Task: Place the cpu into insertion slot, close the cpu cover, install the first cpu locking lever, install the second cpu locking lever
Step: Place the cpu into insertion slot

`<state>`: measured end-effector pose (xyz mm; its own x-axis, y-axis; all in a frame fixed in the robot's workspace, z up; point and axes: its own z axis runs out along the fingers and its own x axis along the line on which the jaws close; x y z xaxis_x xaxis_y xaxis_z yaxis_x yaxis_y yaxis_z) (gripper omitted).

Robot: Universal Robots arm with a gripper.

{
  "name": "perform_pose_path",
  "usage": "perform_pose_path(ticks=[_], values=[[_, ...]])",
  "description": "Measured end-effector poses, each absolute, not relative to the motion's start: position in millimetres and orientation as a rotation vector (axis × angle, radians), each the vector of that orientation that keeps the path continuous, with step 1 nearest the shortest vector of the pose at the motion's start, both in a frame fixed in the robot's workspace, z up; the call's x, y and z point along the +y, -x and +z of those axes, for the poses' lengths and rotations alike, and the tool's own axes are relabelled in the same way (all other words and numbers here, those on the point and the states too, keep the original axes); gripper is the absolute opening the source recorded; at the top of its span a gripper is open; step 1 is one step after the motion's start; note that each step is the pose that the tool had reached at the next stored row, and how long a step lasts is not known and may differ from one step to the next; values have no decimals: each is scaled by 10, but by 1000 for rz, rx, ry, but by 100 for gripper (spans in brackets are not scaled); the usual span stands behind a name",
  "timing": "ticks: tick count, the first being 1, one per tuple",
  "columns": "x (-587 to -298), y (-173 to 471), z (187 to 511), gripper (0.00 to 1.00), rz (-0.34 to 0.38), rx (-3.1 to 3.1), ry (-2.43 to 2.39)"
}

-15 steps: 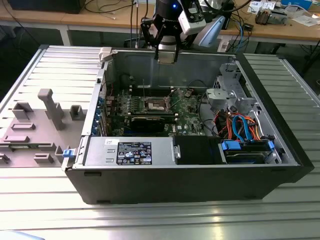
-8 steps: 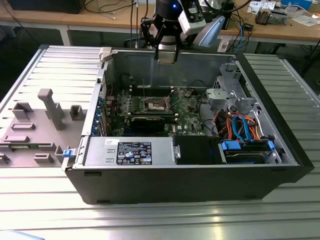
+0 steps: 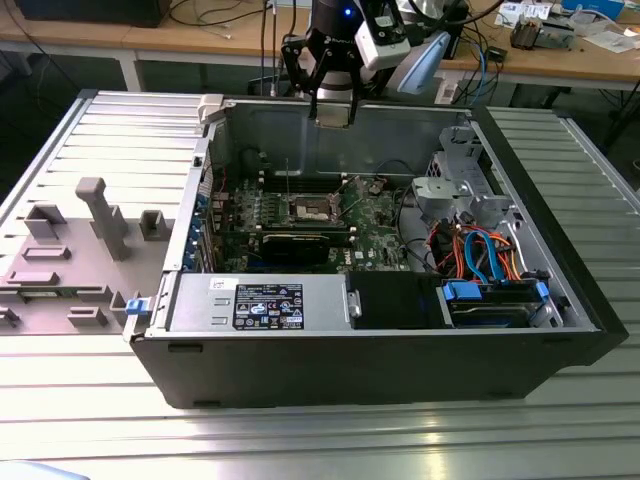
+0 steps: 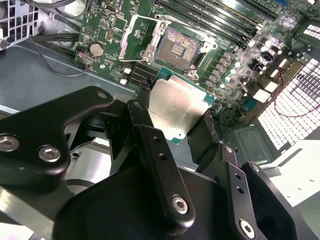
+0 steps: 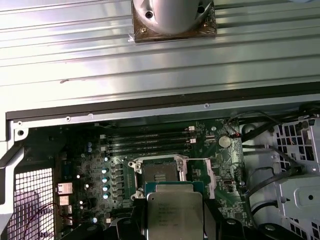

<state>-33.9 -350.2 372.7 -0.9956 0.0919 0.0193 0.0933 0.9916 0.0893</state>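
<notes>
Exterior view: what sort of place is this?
Probably a robotics lab bench: an opened computer case on a slotted metal table, cable-strewn wooden desks behind, and the end effector holding the cpu.

the black label (image 3: 268, 306) on the power supply (image 3: 200, 300) carries print too small to read.

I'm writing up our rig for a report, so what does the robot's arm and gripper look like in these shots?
The gripper is matte black, with flat jointed link fingers studded with silver screw heads. In the exterior view, the black wrist carries a blue light and a white boxy housing.
</notes>
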Motion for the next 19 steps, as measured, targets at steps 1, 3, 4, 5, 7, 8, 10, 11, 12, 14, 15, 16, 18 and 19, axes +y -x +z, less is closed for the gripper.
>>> perform_pose_path(ticks=[1,3,4,5,7,8,10,11,12,14,15,16,18,19], values=[[-3502,339,3727,55,-141,-3120,145],[-3502,338,3727,55,-141,-3120,159],[-3502,338,3727,55,-141,-3119,164],[-3502,338,3726,55,-141,-3119,178],[-3502,338,3727,55,-141,-3118,201],[-3502,338,3726,55,-142,-3118,206],[-3502,338,3727,55,-142,-3118,214],[-3502,339,3726,55,-142,-3118,219],[-3502,338,3726,55,-142,-3117,223],[-3502,339,3725,55,-142,-3117,241],[-3502,339,3725,55,-142,-3116,248],[-3502,339,3725,55,-142,-3116,261],[-3502,339,3724,55,-142,-3114,280],[-3502,338,3724,55,-142,-3114,281]])
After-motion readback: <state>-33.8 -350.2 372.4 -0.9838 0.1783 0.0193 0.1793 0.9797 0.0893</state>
